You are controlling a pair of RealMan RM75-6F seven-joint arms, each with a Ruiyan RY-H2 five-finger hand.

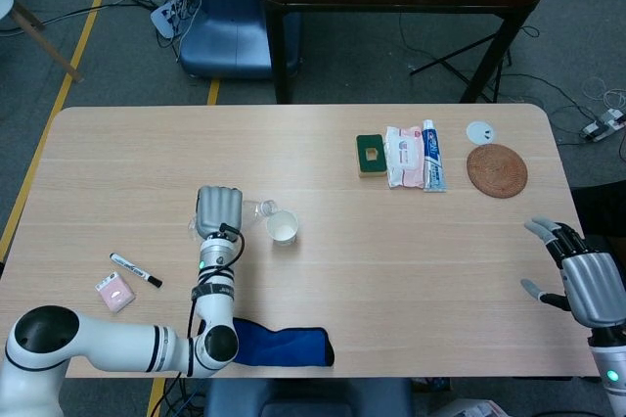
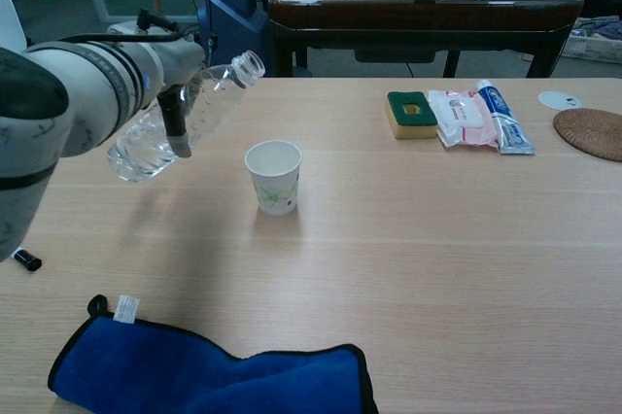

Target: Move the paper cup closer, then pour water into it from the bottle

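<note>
Cup (image 2: 273, 175) stands upright on the table (image 2: 437, 239), left of centre, its mouth open and showing white inside. Left hand (image 1: 219, 211) holds the bottle (image 2: 185, 118) above the tabletop, fingers wrapped around its body; the bottle is clear, uncapped, and tilted with its neck raised toward the cup and its base lower to the left, a little water pooled at the low end. In the chest view the bottle's mouth sits up and to the left of the cup rim, apart from it. Right hand (image 1: 584, 281) hovers at the table's right edge, fingers spread and holding nothing. Blue cloth (image 2: 214, 370) lies along the near edge. Marker (image 1: 135, 269) and a small pink item (image 1: 115, 292) lie at the left. Toward the far right lie a sponge (image 2: 410, 114), a wipes pack (image 2: 461, 118), a tube (image 2: 503, 120), a woven coaster (image 2: 591, 132) and a small white disc (image 2: 560, 99).
</note>
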